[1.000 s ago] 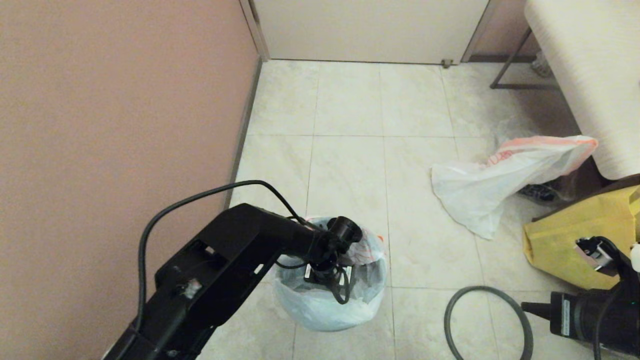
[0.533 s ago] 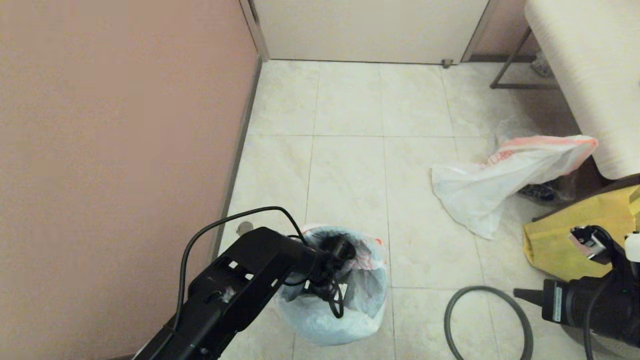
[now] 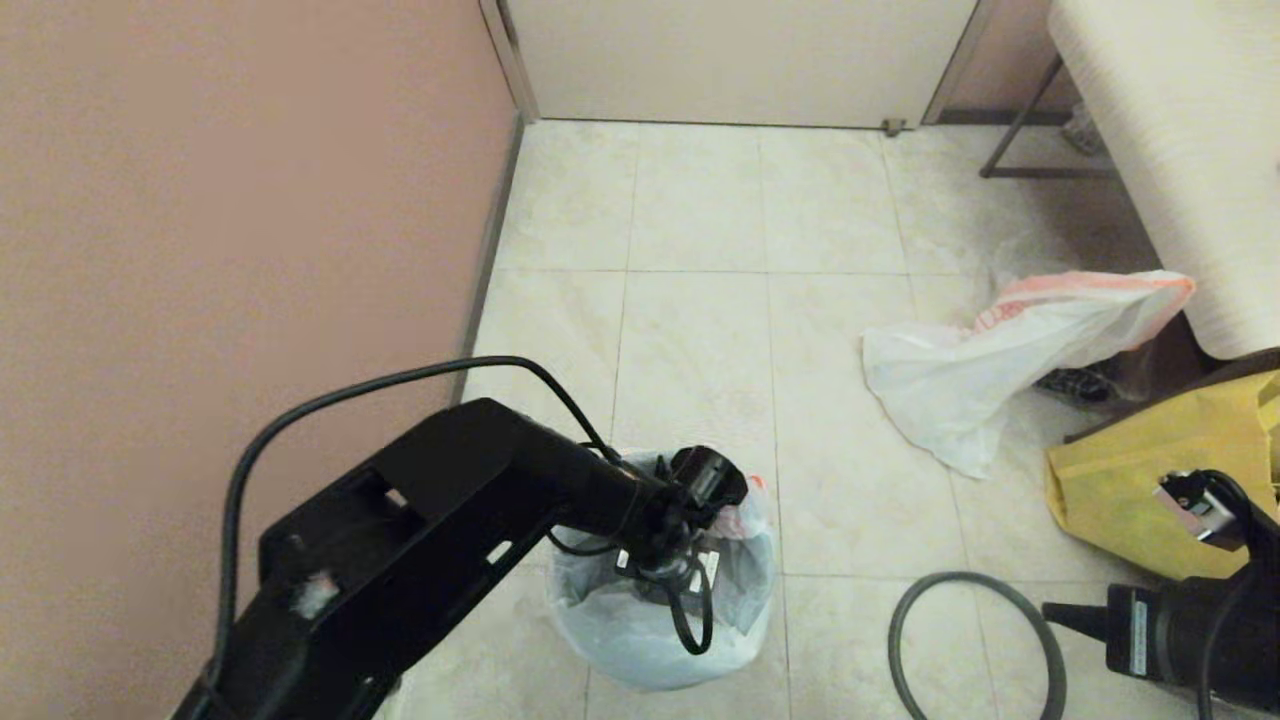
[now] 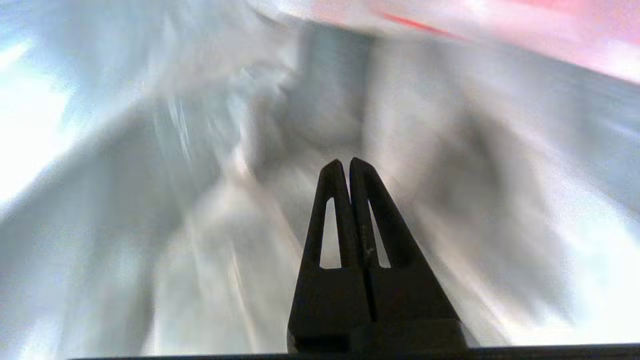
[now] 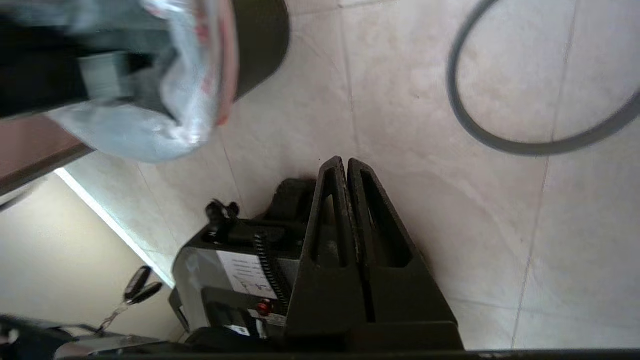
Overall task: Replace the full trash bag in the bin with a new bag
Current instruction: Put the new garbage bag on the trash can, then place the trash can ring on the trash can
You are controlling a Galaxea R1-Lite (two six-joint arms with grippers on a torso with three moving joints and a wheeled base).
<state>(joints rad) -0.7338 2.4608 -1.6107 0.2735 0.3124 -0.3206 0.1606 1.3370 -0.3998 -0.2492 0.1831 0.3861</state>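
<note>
The bin (image 5: 262,45) stands on the floor close in front of me, dark, its wall almost all covered. The new bag (image 3: 640,630) lines it, thin white plastic turned out over the outside, with the orange-pink band (image 3: 745,515) at the far edge. My left gripper (image 4: 347,162) is shut and empty, pointing down inside this bag, with only blurred white plastic around it. The full trash bag (image 3: 985,365) lies bulging on the floor to the right, pink mouth band toward the white bench. My right gripper (image 3: 1050,610) hangs shut and empty low on the right, well apart from the bin.
The bin's grey rim ring (image 3: 975,640) lies loose on the tiles between the bin and my right arm. A yellow fabric bag (image 3: 1160,480) and a clear crinkly bag (image 3: 1085,380) sit at the right under a white bench (image 3: 1180,150). A pink wall (image 3: 240,250) runs close on the left.
The left arm dipped lower into the bin half a second ago and has since risen again, tugging the bag's mouth slightly. The right arm shifted only a little.
</note>
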